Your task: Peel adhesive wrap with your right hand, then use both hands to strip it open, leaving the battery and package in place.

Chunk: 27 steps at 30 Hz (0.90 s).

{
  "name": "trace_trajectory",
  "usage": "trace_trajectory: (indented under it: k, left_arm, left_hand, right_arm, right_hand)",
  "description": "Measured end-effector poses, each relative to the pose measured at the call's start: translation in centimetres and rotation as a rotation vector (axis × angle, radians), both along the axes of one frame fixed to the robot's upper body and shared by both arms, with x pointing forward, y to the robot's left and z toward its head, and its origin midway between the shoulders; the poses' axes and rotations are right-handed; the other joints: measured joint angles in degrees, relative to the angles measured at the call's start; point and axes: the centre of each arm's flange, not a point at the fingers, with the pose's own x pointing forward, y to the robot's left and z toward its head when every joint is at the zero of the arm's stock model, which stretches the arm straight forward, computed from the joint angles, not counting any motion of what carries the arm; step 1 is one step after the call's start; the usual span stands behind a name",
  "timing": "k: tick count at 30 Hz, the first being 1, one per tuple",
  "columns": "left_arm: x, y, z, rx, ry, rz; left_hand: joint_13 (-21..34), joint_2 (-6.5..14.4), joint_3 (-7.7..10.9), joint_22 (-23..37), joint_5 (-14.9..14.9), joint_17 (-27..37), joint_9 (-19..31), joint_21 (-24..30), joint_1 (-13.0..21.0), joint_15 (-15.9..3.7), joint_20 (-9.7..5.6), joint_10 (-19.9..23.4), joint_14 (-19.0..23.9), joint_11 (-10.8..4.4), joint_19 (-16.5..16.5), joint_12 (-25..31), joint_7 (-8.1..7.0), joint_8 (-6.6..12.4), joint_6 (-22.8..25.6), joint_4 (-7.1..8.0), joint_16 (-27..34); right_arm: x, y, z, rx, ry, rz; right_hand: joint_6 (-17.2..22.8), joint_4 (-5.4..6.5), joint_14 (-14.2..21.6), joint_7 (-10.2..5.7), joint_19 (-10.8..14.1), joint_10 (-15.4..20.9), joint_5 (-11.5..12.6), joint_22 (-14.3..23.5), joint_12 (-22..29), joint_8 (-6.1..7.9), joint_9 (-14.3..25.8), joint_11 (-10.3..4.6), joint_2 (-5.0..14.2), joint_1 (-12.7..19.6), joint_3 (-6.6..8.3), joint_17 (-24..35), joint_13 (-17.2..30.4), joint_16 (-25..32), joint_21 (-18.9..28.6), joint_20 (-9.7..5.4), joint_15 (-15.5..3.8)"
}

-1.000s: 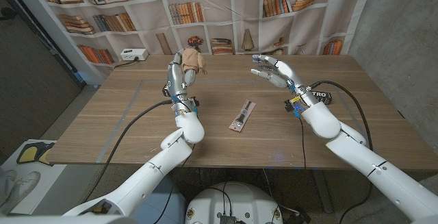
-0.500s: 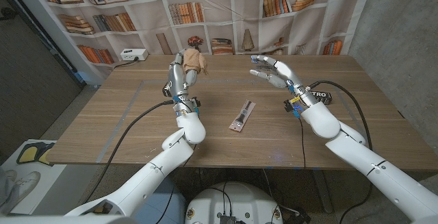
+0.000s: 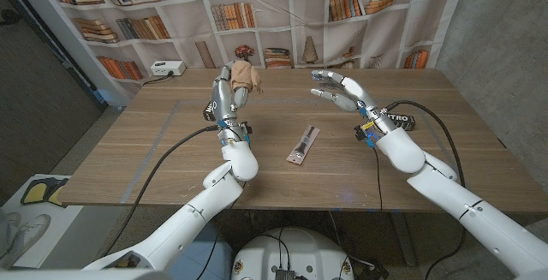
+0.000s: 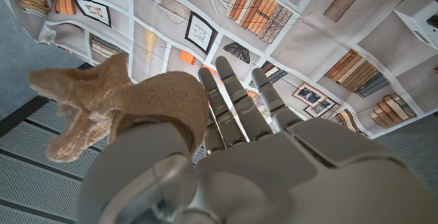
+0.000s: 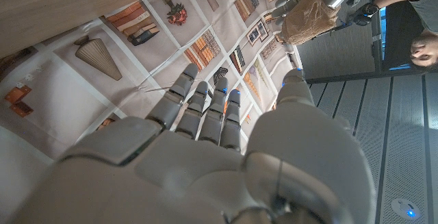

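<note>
**Mid-surface: pack lying free, wrap raised in left hand**

On the surface (image 3: 154, 143), between the two arms, lay the pack (image 3: 303, 145): a narrow strip, long axis running away from the robot, touching neither hand.

Left hand (image 3: 224, 94): raised upright over the far left of the surface, tan wrap (image 3: 244, 76) bunched at its fingertips. The left wrist view showed the wrap (image 4: 123, 107) draped over the thumb side; hand judged to be holding it, fingers otherwise fairly straight.

Right hand (image 3: 341, 89): raised, fingers spread and lightly curled, holding nothing; well apart from the pack, beyond it and to its right.

Handling note: lowering both hands clear of the pack would leave it undisturbed.
</note>
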Motion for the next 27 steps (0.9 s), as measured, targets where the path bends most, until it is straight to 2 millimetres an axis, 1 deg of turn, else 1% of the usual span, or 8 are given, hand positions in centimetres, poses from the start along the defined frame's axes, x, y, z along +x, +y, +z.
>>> trace_trajectory:
  k: [3, 9, 11, 14, 17, 21, 22, 27]
  left_arm:
    - [0.01, 0.02, -0.07, 0.002, 0.002, 0.001]
    - [0.16, 0.07, -0.09, 0.002, 0.009, -0.002]
    - [0.20, 0.07, -0.09, 0.002, 0.011, -0.004]
    - [0.38, 0.12, 0.01, 0.003, 0.013, -0.003]
    - [0.52, 0.11, 0.04, 0.004, 0.016, -0.004]
    - [0.75, -0.01, 0.13, 0.005, 0.018, -0.009]
    - [0.75, -0.02, 0.13, 0.005, 0.018, -0.010]
    - [0.92, -0.19, 0.21, 0.006, 0.020, -0.014]
  left_hand:
    - [0.0, 0.0, 0.00, 0.0, 0.0, 0.0, 0.0, 0.0, 0.0, 0.00, 0.00, 0.0, 0.0, 0.00, 0.0, 0.0, 0.00, 0.00, 0.0, 0.00, 0.0]
    - [-0.2, 0.0, 0.00, 0.0, 0.0, 0.0, -0.2, 0.0, 0.0, 0.01, 0.00, 0.0, 0.0, 0.00, 0.0, 0.0, 0.00, 0.00, 0.0, 0.00, 0.0]
    - [-0.3, 0.0, 0.00, 0.0, 0.0, 0.0, -0.2, 0.0, 0.0, 0.00, 0.00, 0.0, 0.0, 0.00, 0.0, 0.0, 0.00, 0.00, 0.0, 0.00, 0.0]
    - [-0.3, 0.0, 0.00, 0.0, 0.0, 0.0, -0.2, 0.0, 0.0, 0.01, 0.00, 0.0, 0.0, 0.00, 0.0, 0.0, 0.00, 0.00, 0.0, 0.00, 0.0]
    - [-0.3, 0.0, 0.00, 0.0, 0.0, 0.0, -0.2, 0.0, 0.0, 0.01, 0.00, 0.0, 0.0, 0.00, 0.0, 0.0, 0.00, 0.00, 0.0, 0.00, 0.0]
    - [-0.3, 0.0, 0.00, 0.0, 0.0, 0.0, -0.2, 0.0, 0.0, 0.01, 0.00, 0.0, 0.0, 0.00, 0.0, 0.0, 0.00, 0.00, 0.0, 0.00, 0.0]
    - [-0.3, 0.0, 0.00, 0.0, 0.0, 0.0, -0.2, 0.0, 0.0, 0.01, 0.00, 0.0, 0.0, 0.00, 0.0, 0.0, 0.00, 0.00, 0.0, 0.00, 0.0]
    - [-0.3, -0.5, -0.24, 0.0, 0.0, 0.0, -0.2, 0.0, -0.5, 0.01, 0.00, 0.0, 0.0, 0.00, 0.0, 0.0, 0.00, 0.48, 0.0, -0.24, 0.0]
  right_arm:
    - [-0.08, 0.16, -0.12, -0.004, 0.000, 0.003]
    - [-0.19, 0.36, -0.38, -0.010, 0.002, 0.004]
    - [-0.20, 0.41, -0.44, -0.010, 0.003, 0.005]
    - [-0.21, 0.53, -0.52, -0.013, 0.001, 0.005]
    - [-0.22, 0.63, -0.57, -0.014, 0.000, 0.004]
    - [-0.17, 0.76, -0.65, -0.016, -0.006, -0.007]
    - [-0.17, 0.78, -0.66, -0.015, -0.006, -0.007]
    - [-0.17, 0.92, -0.68, -0.014, -0.013, -0.021]
  right_hand:
    - [0.0, 0.25, 0.0, 0.00, 0.0, 0.0, 0.0, 0.0, -0.1, 0.00, 0.0, 0.00, 0.00, 0.0, 0.25, 0.0, 0.0, 0.0, 0.0, 0.00, 0.00]
    - [-0.2, 0.24, 0.0, -0.23, -0.4, 0.3, 0.0, 0.0, -0.2, 0.00, 0.0, -0.31, 0.00, 0.0, 0.24, 0.0, 0.0, 0.0, 0.0, 0.41, 0.00]
    - [-0.2, 0.24, 0.0, -0.23, -0.4, 0.3, 0.0, 0.0, -0.3, -0.24, 0.0, -0.35, 0.00, 0.0, 0.24, 0.0, 0.0, 0.0, 0.0, 0.45, 0.00]
    - [-0.2, 0.24, 0.0, -0.23, -0.1, 0.0, 0.0, 0.0, -0.4, -0.24, 0.0, -0.63, 0.00, 0.0, 0.24, 0.3, 0.0, 0.0, 0.0, 1.98, 0.00]
    - [-0.6, 0.24, -0.2, -0.64, -0.3, -0.4, 0.0, 0.0, -0.6, -0.24, 0.0, -1.03, 0.00, 0.0, 0.24, 0.3, 0.0, 0.0, 0.0, 2.17, -0.20]
    - [-1.0, 0.24, -0.2, -0.94, -0.5, -0.4, 0.0, 0.0, -0.8, -0.40, 0.0, -1.04, 0.00, 0.0, 0.24, 0.3, 0.0, -0.2, 0.0, 2.37, -0.20]
    - [-1.0, 0.24, -0.2, -0.94, -0.5, -0.4, 0.0, 0.0, -0.9, -0.63, 0.0, -1.04, 0.00, 0.0, 0.24, 0.3, 0.0, -0.3, 0.0, 2.36, -0.20]
    - [-1.0, 0.40, -0.2, -0.93, -0.5, -0.7, 0.0, 0.0, -0.8, -0.63, 0.0, -1.34, 0.00, 0.0, 0.40, 0.3, 0.0, -0.3, 0.0, 2.35, -0.20]
